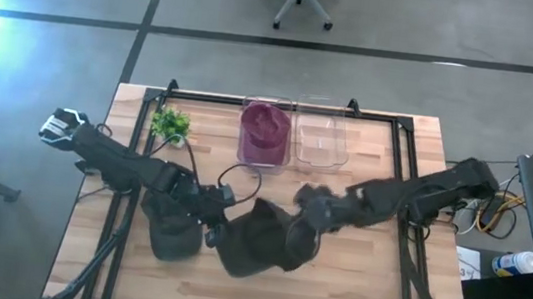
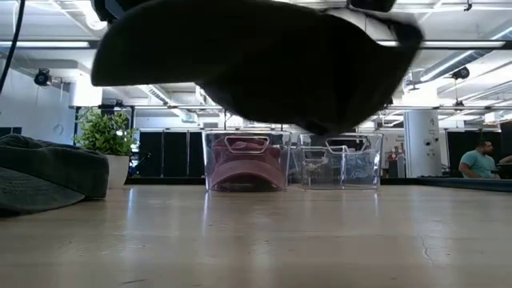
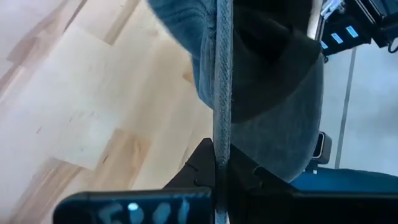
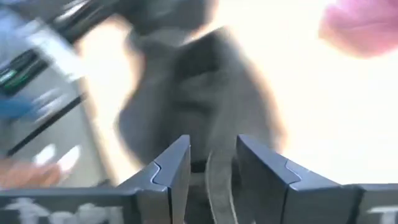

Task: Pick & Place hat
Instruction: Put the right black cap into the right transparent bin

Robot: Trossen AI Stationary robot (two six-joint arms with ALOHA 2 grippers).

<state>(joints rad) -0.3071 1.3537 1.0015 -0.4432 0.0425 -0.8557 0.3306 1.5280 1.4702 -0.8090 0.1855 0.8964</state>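
A dark grey hat [image 1: 256, 239] hangs in the air between my two grippers; in the low view it [image 2: 256, 56] is clear of the table. My left gripper [image 1: 214, 209] is shut on it. My right gripper [image 1: 308, 210] is open at the hat's right side, its fingers on either side of a strip of the hat [image 4: 214, 171]; I cannot tell whether they touch it. A second dark hat [image 1: 171, 234] lies flat on the table at the left. A pink hat [image 1: 266, 129] sits in a clear bin. My left gripper pinches the edge of the hat's brim [image 3: 221, 134] between its two fingers, at the hat's left side. The brim shows edge-on, running out from between the fingertips. The hat is lifted clear of the table and hangs beyond the fingers.
An empty clear bin [image 1: 320, 141] stands beside the pink hat's bin at the table's far edge. A small potted plant [image 1: 171, 124] stands at the far left. A black frame [image 1: 282, 104] runs along the table's far edge. A person [image 2: 480, 160] sits in the room behind.
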